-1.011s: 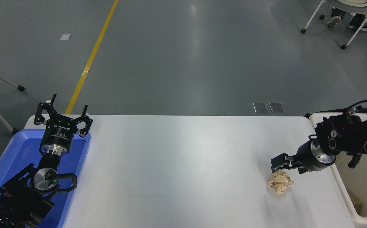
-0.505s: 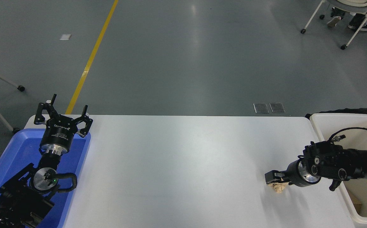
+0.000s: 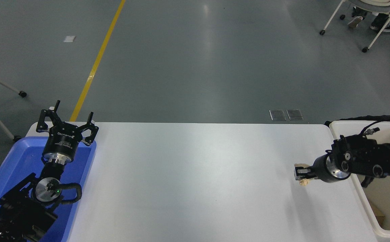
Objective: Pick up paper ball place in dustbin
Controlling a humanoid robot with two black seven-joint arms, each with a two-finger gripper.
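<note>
While the left gripper (image 3: 66, 125) sits over the blue tray (image 3: 9, 168) at the left with its fingers spread wide and nothing in them, small pale letters show on its black body, too tiny to read. Next comes the white table (image 3: 195, 181). On the right side, the right gripper (image 3: 301, 173) squeezes the paper ball (image 3: 303, 182); only a tan bit peeks out. At the far right is the cream dustbin (image 3: 366, 201).
</note>
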